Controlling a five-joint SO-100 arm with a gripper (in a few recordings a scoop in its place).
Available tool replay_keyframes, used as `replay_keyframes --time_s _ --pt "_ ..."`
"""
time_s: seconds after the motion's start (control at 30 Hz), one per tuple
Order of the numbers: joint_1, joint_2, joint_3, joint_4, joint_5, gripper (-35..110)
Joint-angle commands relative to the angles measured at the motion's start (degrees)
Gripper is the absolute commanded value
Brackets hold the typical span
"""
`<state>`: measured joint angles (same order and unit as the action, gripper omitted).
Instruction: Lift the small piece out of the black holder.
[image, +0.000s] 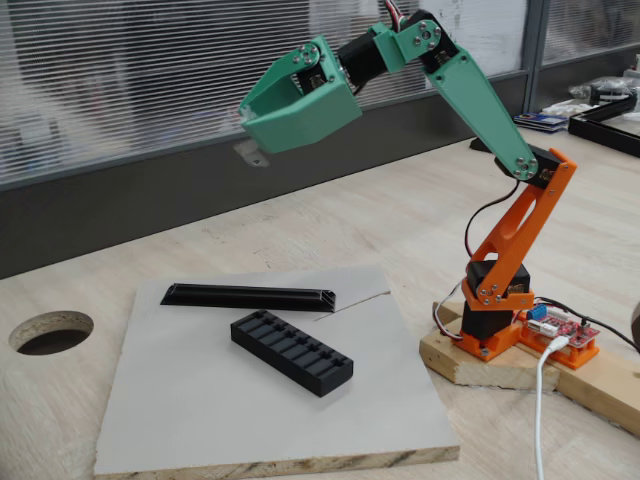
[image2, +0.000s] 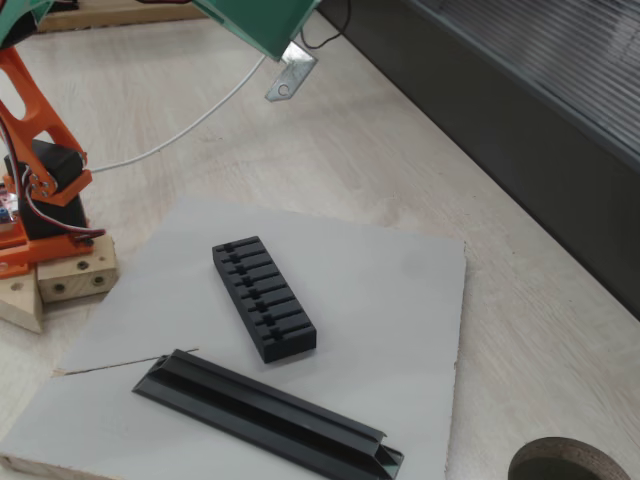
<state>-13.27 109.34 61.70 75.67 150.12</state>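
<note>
Green gripper (image: 250, 128) raised high above grey board (image: 200, 400), clamped on small piece (image2: 288, 72), a pale metal sliver hanging from its tip. Black holder (image2: 264, 298) lies flat mid-board, apart from gripper. Long black rail (image2: 268, 415) near holder.

Arm raised high, gripper (image: 262, 135) well above the surface. Orange base and lower link at the right in a fixed view, green upper link angled up and left to the elbow near the top edge, wrist folded down-left. Green gripper shell points down-left; fingers closed on a thin grey sliver (image2: 290, 72) sticking out of the tip.
</note>
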Motion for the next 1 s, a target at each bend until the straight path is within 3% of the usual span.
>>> replay_keyframes --time_s 0.0,0.97 --pt "-0.4 1.9 -0.4 0.4 0.2 4" --pt "-0.4 2.3 6.9 -0.2 0.2 4"
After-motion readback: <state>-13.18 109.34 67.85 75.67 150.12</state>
